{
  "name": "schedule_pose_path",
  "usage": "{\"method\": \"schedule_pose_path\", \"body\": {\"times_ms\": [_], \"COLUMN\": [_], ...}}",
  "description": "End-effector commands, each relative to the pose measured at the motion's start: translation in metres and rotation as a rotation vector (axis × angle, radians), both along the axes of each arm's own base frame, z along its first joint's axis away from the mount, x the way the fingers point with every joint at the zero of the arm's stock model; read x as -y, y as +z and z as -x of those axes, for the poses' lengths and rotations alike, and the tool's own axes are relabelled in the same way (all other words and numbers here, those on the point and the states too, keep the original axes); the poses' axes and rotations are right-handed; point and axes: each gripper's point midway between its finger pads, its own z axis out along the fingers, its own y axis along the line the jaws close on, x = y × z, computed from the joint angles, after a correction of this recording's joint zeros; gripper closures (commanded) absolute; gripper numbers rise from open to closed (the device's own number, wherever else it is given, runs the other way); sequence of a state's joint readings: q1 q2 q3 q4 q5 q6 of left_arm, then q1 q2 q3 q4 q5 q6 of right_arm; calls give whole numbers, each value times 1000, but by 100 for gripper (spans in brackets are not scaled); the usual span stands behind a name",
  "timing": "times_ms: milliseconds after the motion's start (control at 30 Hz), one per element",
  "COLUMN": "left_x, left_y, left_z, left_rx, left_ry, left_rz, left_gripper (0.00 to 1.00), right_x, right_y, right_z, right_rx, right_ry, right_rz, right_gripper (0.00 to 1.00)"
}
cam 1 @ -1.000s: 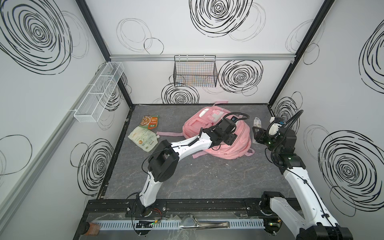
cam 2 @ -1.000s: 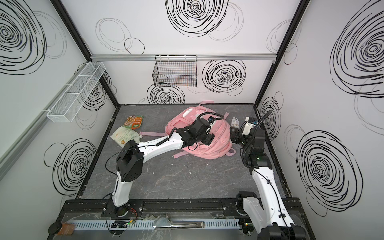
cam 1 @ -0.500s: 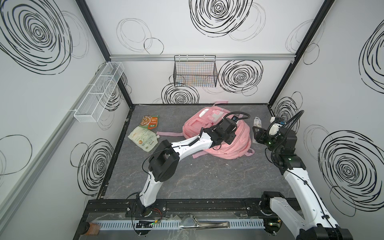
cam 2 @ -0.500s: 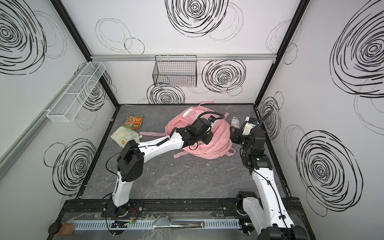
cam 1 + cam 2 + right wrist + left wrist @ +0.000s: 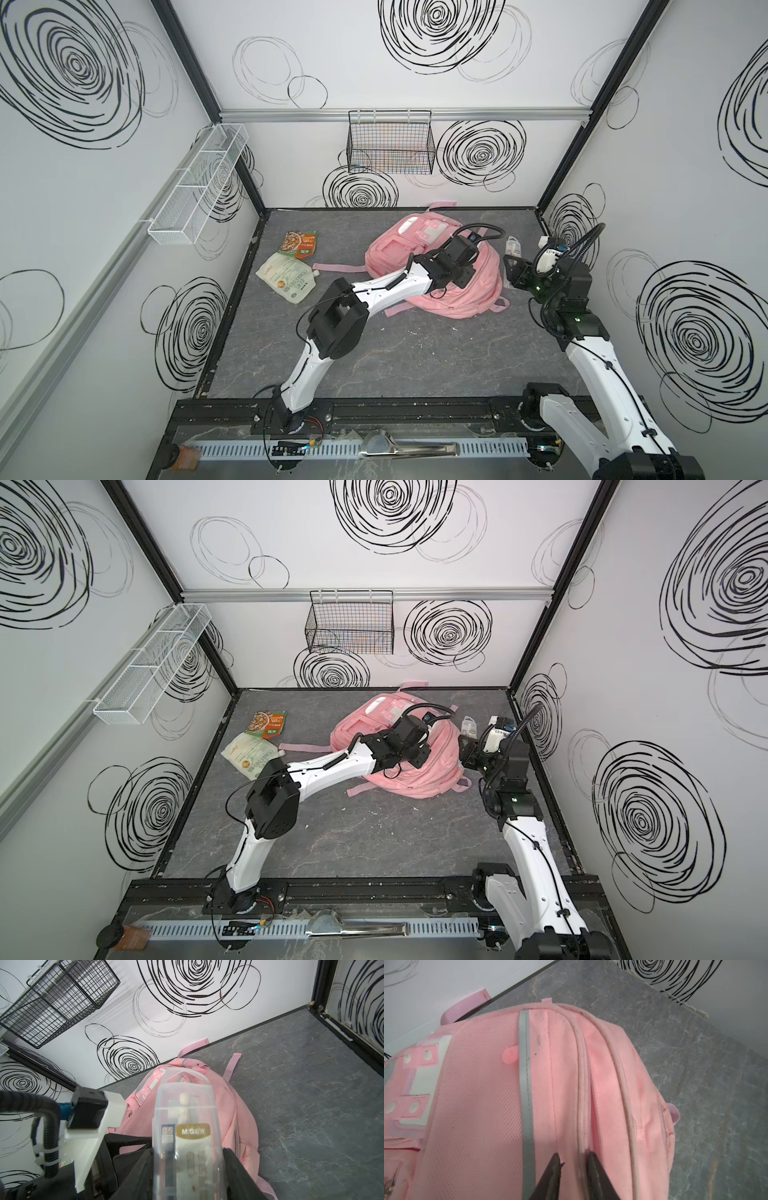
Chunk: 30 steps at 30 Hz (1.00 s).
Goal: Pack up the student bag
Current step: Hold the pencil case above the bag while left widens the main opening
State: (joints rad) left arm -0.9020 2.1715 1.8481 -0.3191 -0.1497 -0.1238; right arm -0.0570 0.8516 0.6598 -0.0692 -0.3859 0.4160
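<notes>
Left wrist: bag [image 5: 477, 1095] under claw [image 5: 574, 1158] (jaws closing)

Robot lab test cell: swirl-printed white panels [image 5: 332, 62], black frame posts [image 5: 187, 62], wire basket [image 5: 390, 145] hung beyond left claw [image 5: 572, 1156].

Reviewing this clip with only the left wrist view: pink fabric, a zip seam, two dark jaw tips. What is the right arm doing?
Observer: The right arm's jaws grip a clear plastic case of pencil leads, to the right of the pink fabric backpack in a top view.
Operator: Other items waiting?
Observer: An orange food pouch and a pale food pouch lie on the grey table, left of the backpack.
</notes>
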Motion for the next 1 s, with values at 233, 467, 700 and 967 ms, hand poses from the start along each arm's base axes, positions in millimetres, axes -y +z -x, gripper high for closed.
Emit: {"method": "schedule_pose_path", "body": {"times_ms": [233, 467, 700, 967], "left_x": [4, 11, 0, -13], "left_y": [43, 26, -1, 3], "left_z": [2, -1, -17, -31], "left_rx": [-40, -58, -53, -13], "left_ry": [-33, -34, 15, 61], "left_rz": [153, 122, 46, 17], "left_gripper": [47, 45, 50, 70], "right_x": [-3, -5, -6, -7], "right_y": [15, 11, 10, 10], "right_z": [-1, 1, 0, 0], "right_rx": [61, 56, 60, 60], "right_ry": [12, 19, 24, 27], "right_rz": [-6, -8, -9, -4], "right_gripper": [70, 71, 71, 71]}}
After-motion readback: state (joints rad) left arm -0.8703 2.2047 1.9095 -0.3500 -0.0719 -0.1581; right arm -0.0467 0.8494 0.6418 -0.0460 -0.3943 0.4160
